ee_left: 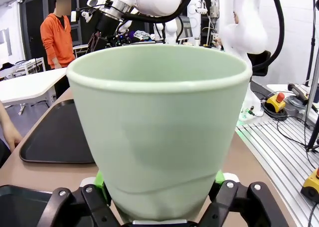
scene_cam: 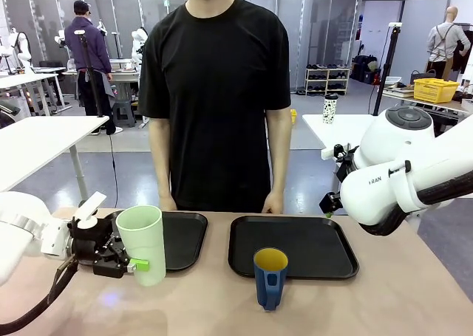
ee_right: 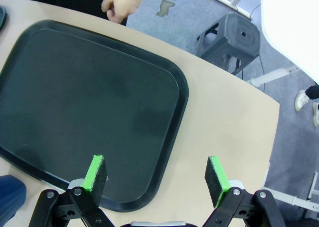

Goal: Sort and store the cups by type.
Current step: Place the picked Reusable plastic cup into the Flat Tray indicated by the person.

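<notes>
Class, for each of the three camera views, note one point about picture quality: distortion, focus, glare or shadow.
Front view: even overhead light, the blue mug sharp, its shadow faint. Left wrist view: the green tumbler, gripped by the left gripper, looms swollen by the wide lens. Right wrist view: the black tray shows dull sheen, no hard glare; the open right gripper is sharp.

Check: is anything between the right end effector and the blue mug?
Nothing visible. The open right end effector hangs over the right tray; the blue mug stands at that tray's near edge.
</notes>
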{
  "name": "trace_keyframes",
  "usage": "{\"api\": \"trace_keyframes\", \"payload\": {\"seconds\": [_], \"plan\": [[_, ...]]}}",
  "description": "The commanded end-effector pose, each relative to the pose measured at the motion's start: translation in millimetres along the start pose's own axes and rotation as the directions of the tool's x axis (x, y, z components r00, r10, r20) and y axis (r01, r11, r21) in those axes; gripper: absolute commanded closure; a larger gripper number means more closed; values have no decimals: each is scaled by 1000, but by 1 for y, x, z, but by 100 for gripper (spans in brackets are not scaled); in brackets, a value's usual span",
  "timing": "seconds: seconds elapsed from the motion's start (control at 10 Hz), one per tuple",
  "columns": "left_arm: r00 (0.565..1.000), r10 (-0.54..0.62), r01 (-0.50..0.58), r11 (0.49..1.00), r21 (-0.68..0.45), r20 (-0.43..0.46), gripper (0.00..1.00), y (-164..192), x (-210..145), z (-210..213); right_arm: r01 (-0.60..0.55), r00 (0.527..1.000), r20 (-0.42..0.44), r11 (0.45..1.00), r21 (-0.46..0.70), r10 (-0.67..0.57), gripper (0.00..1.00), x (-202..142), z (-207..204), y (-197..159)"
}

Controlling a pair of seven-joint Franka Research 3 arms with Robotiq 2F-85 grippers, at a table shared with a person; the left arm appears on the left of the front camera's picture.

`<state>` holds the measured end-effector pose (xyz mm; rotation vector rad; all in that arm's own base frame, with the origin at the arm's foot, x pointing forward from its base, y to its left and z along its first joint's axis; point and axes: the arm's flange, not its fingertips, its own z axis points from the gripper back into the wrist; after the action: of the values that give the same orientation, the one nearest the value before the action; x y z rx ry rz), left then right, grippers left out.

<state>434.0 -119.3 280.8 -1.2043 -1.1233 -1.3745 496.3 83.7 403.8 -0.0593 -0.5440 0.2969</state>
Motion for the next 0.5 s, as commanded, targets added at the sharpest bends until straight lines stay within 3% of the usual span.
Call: {"api": "trace_keyframes", "payload": {"seconds": [0.0,0.4], "plan": [[1000,-3,3,1000,4,5,60,2,1,0,-1,1000,1,1000,0,1,0,0,0,0],[1000,-3,3,1000,4,5,60,2,1,0,-1,1000,1,1000,0,1,0,0,0,0]]}}
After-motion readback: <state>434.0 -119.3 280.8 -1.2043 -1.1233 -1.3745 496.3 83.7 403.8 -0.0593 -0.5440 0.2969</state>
